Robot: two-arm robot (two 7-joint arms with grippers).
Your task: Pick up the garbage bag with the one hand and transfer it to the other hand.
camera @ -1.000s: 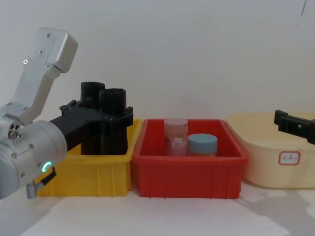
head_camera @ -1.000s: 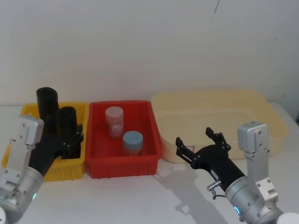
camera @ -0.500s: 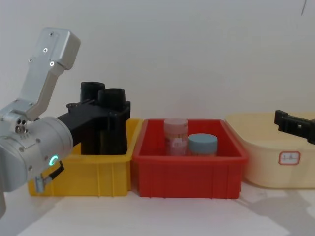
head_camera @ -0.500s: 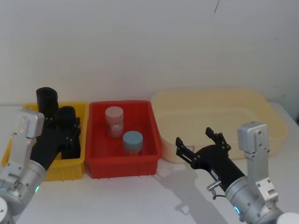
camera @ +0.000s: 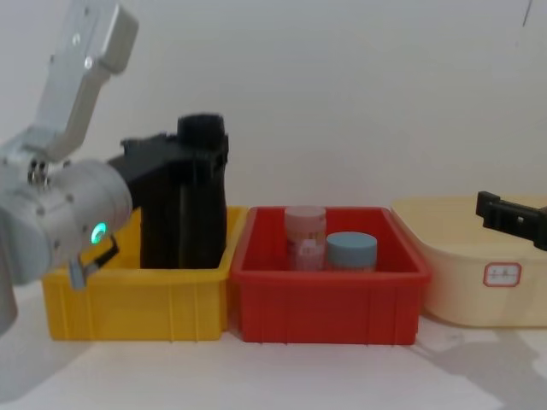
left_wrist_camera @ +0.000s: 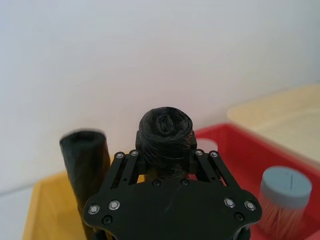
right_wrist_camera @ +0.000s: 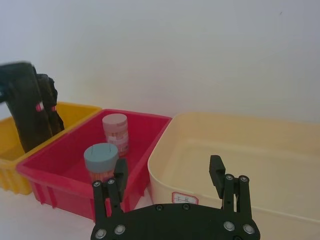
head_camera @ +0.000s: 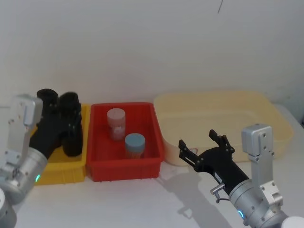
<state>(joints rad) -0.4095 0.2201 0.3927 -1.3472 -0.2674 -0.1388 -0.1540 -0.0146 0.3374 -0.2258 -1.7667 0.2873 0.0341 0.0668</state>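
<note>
The garbage bag (head_camera: 71, 103), a black roll with a slightly wider top, hangs upright over the yellow bin (head_camera: 61, 171). My left gripper (head_camera: 70, 127), on the green-lit arm, is shut on its upper part. In the chest view the garbage bag (camera: 202, 184) stands well above the bin rim, and the front wall hides its lower end. The left wrist view looks down on the garbage bag's wrinkled top (left_wrist_camera: 165, 125) between the left gripper's (left_wrist_camera: 165, 151) jaws. My right gripper (head_camera: 197, 138) hovers open and empty in front of the cream tub, and shows as the right gripper (right_wrist_camera: 168, 165) in its own wrist view.
A second black roll (head_camera: 46, 99) stands in the yellow bin behind the held one. The red bin (head_camera: 126, 167) in the middle holds a pink-lidded jar (head_camera: 116, 123) and a blue-lidded jar (head_camera: 135, 145). A large cream tub (head_camera: 278, 121) sits at the right.
My left gripper has risen and drawn back with the garbage bag, whose top now stands higher than the other roll. The right arm has not moved.
</note>
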